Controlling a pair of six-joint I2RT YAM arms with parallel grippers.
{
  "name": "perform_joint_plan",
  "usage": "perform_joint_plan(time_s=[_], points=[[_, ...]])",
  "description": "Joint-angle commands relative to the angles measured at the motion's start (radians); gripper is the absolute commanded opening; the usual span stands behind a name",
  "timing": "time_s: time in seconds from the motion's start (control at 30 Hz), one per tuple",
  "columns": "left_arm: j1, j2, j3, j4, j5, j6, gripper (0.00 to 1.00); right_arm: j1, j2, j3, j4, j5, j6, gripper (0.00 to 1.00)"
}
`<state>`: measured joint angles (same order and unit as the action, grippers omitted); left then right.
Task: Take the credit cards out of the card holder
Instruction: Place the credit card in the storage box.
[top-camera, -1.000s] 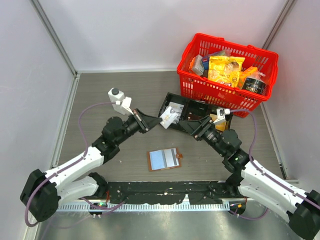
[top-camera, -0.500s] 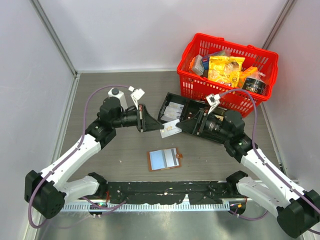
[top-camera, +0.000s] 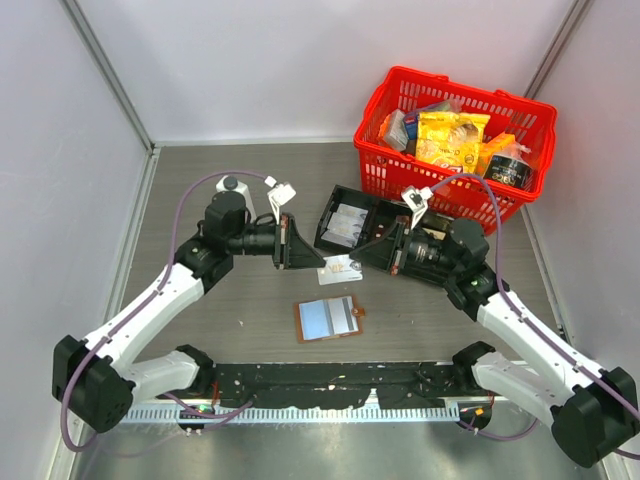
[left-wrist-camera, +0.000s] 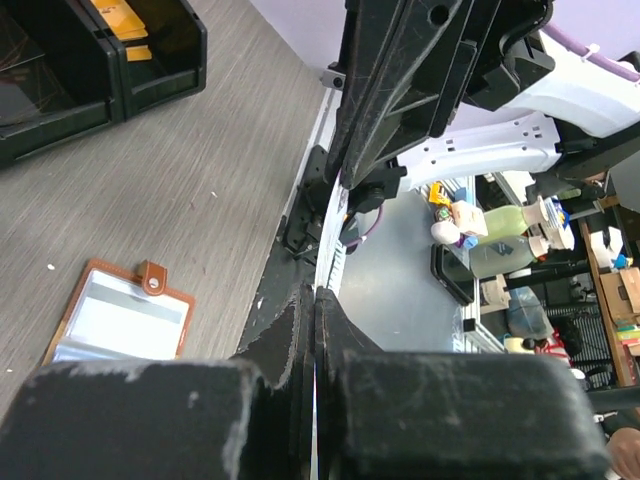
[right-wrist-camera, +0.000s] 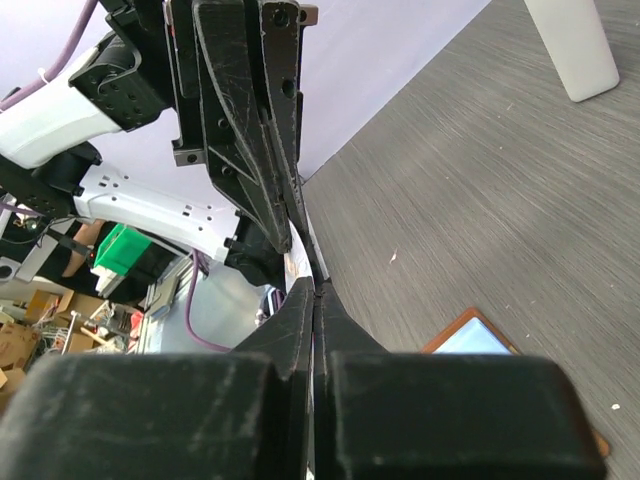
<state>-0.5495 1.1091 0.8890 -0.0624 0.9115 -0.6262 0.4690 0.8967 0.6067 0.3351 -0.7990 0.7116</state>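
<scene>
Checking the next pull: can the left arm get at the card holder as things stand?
Likely not yet. The card holder lies open and uncovered near the left gripper, but that gripper is shut on a card that the right gripper also pinches.

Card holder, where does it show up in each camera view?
Top external: card holder lies open at the centre, just ahead of the arm bases.
Left wrist: lower left, snap tab on its upper edge.
Right wrist: only a corner, bottom right.
Shared landmark: the grey woodgrain table under it.
</scene>
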Motion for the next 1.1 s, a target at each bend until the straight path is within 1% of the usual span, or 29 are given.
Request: perform_joint_plan(time_s=[0.0,0.03,0.1,0.13,0.17,0.2,0.23,0.27,0.3,0.33,0.4,0.43,0.47,0.57,0.63,0.73,0.9,1.07], points=[[0.026,0.006,0.065,-0.037,-0.006,0.060,0.00,-0.001,0.007,0.011,0.053,-0.008,0.005,0.01],[0.037,0.005,0.077,-0.059,-0.038,0.071,0.08,-0.001,0.005,0.018,0.026,0.001,-0.012,0.01],[0.065,0.005,0.111,-0.146,-0.124,0.121,0.41,-0.007,0.010,0.050,-0.057,0.064,-0.055,0.01],[0.074,0.000,0.134,-0.205,-0.182,0.159,0.55,-0.010,0.014,0.060,-0.091,0.114,-0.069,0.01],[0.080,-0.012,0.149,-0.262,-0.254,0.199,0.67,-0.012,0.027,0.085,-0.153,0.141,-0.098,0.01],[0.082,-0.024,0.168,-0.301,-0.334,0.233,0.71,-0.018,0.037,0.102,-0.183,0.206,-0.125,0.01],[0.083,-0.040,0.180,-0.333,-0.406,0.265,0.77,-0.021,0.063,0.143,-0.255,0.237,-0.136,0.01],[0.083,-0.058,0.191,-0.356,-0.493,0.290,0.82,-0.029,0.103,0.163,-0.287,0.309,-0.158,0.01],[0.082,-0.072,0.200,-0.379,-0.593,0.310,0.84,-0.029,0.129,0.212,-0.371,0.346,-0.162,0.01],[0.082,-0.086,0.205,-0.399,-0.681,0.324,0.85,-0.035,0.178,0.235,-0.404,0.421,-0.176,0.01],[0.082,-0.112,0.203,-0.431,-0.881,0.345,0.86,-0.035,0.267,0.315,-0.493,0.507,-0.185,0.01],[0.080,-0.130,0.185,-0.430,-0.937,0.350,0.86,-0.035,0.292,0.367,-0.528,0.535,-0.185,0.01],[0.082,-0.155,0.157,-0.416,-1.024,0.355,0.87,-0.035,0.345,0.392,-0.541,0.578,-0.182,0.01],[0.082,-0.236,0.053,-0.358,-1.175,0.358,0.91,-0.035,0.436,0.474,-0.558,0.690,-0.162,0.01],[0.082,-0.276,-0.016,-0.330,-1.235,0.361,0.92,-0.035,0.508,0.520,-0.559,0.721,-0.150,0.01],[0.076,-0.301,-0.021,-0.333,-1.296,0.373,0.93,-0.035,0.635,0.571,-0.555,0.738,-0.117,0.01],[0.046,-0.308,-0.030,-0.327,-1.326,0.391,0.93,-0.030,0.758,0.608,-0.496,0.699,-0.040,0.01],[0.014,-0.302,-0.041,-0.320,-1.341,0.405,0.93,-0.018,0.855,0.648,-0.485,0.686,-0.015,0.01]])
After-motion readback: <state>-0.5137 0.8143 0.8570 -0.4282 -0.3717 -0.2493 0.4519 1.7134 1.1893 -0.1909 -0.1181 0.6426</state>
